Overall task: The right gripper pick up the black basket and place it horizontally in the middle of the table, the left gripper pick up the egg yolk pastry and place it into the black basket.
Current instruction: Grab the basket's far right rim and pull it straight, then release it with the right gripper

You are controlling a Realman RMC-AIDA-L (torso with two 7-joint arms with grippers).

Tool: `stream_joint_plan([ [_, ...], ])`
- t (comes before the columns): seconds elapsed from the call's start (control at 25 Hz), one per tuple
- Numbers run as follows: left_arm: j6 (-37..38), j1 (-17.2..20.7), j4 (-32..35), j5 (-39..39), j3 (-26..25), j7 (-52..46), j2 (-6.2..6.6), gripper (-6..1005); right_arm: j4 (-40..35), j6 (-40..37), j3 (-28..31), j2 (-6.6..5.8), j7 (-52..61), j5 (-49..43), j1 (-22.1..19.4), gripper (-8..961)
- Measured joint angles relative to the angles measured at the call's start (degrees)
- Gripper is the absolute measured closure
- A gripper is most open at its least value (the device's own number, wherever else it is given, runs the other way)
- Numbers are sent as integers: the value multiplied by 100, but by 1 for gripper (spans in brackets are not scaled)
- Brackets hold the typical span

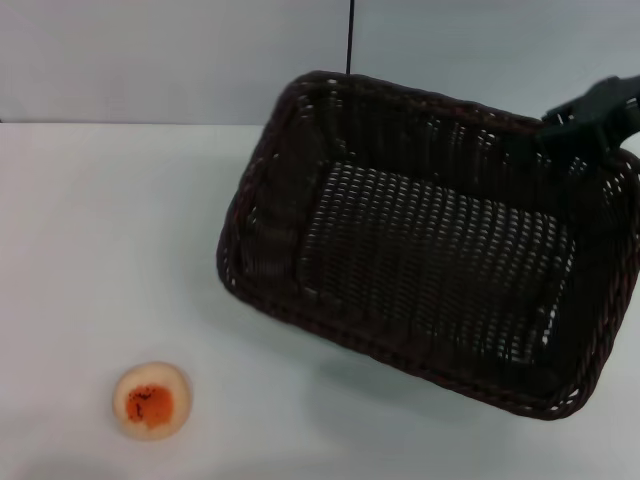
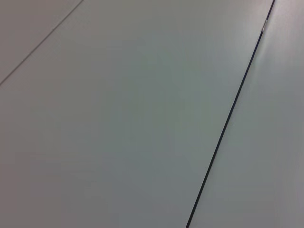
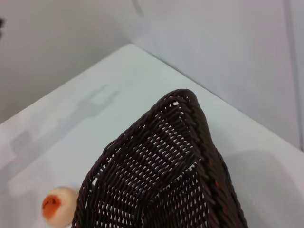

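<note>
The black basket point(image 1: 430, 250) hangs tilted above the right half of the white table point(image 1: 100, 250), its opening facing me and a soft shadow under it. My right gripper point(image 1: 577, 124) is at the basket's far right rim, shut on it. The right wrist view looks along the basket point(image 3: 161, 180) from that rim toward its far corner. The egg yolk pastry point(image 1: 151, 401), a pale bun with an orange patch, lies on the table near the front left, well apart from the basket; it also shows past the basket's edge in the right wrist view point(image 3: 57, 208). My left gripper is out of view.
A grey wall with a dark vertical seam point(image 1: 350, 35) stands behind the table's far edge. The left wrist view shows only a plain grey panel crossed by a thin dark seam line point(image 2: 228, 118). Bare tabletop point(image 3: 95, 104) stretches between the pastry and the basket.
</note>
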Motion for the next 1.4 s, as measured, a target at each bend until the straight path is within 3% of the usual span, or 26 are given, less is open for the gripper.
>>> stream_joint_plan([
  [0.28,-23,0,0,18,29,30,-5,277,-17,-30,-18,86,-979,283,97,733],
  [0.52,-23,54,-119,24,39,41,-15,277,20,-88,-395,142,-1460,314,219,722],
  [0.92,-33,80,-144,28,38,64,-22,281,-7,-125,-895,187,-1639,277,333,705],
  [1.4,-90,73,-150,36,38,72,-27,290,37,-162,-981,232,-1850,275,393,683],
])
